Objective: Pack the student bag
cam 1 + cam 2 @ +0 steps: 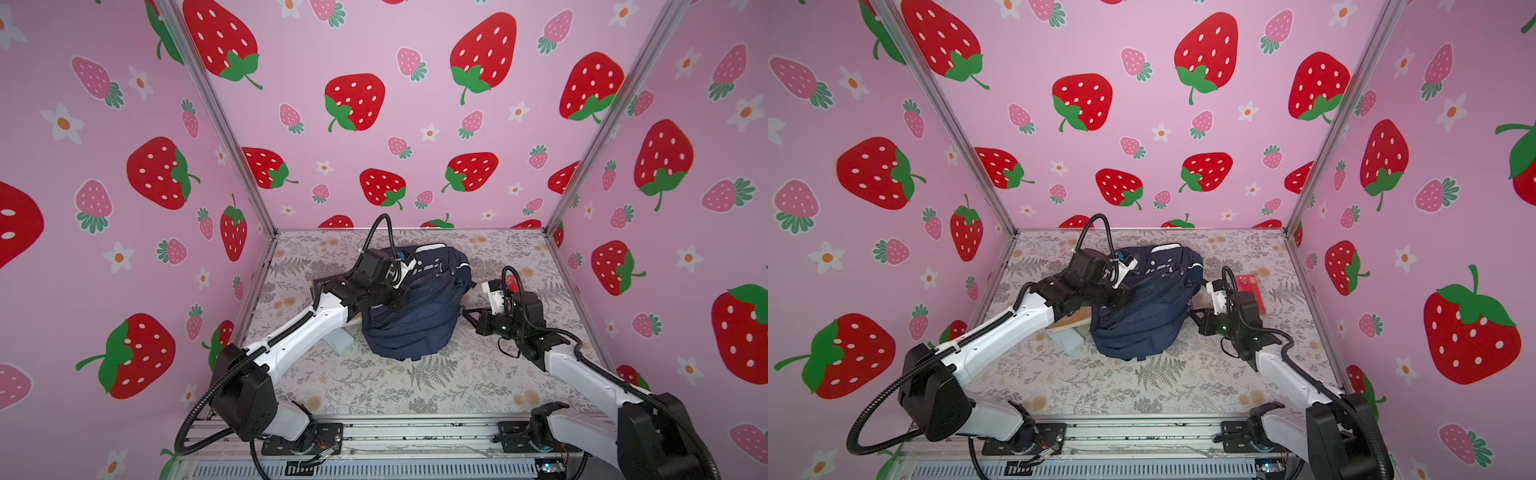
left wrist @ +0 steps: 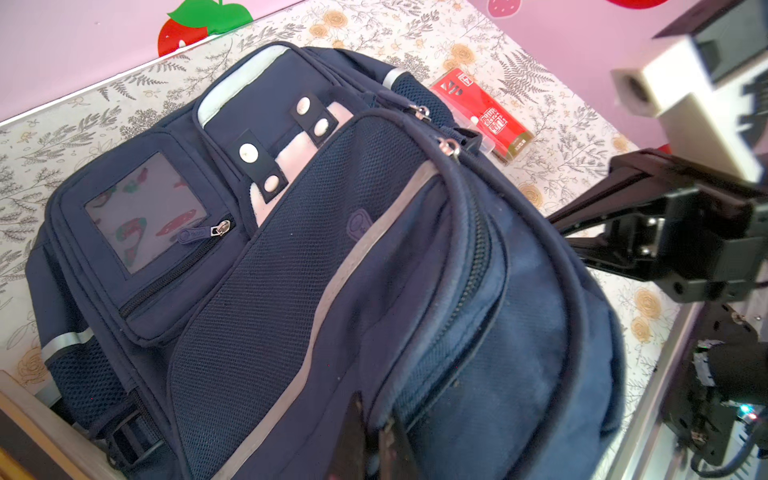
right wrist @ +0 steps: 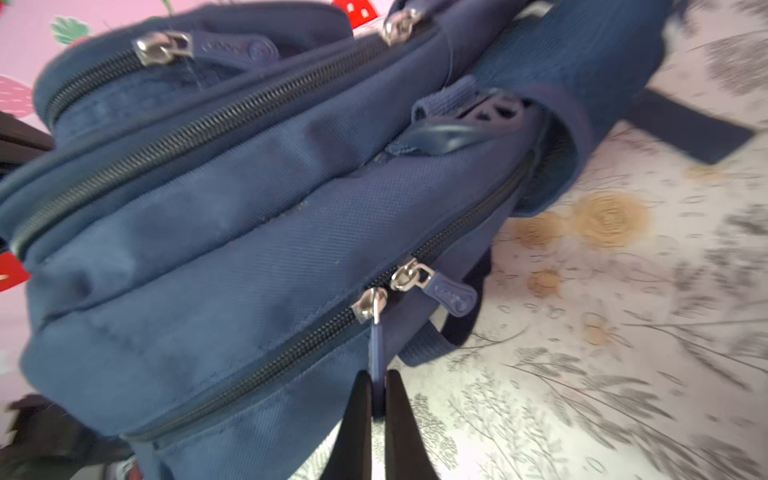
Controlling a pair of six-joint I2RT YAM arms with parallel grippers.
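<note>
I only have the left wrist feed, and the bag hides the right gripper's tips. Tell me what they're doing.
Observer: In the right wrist view, the right gripper is shut on a zipper pull of the student bag.
Operator: Report whether that zip is open.
Observer: It looks closed. A second slider sits right against the held one, and the teeth are meshed on both sides.

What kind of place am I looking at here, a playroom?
Likely a small robot test booth, not a real room: strawberry-print walls on a metal frame, two robot arms mounted along the front of a flowered table, and one backpack staged on it.
</note>
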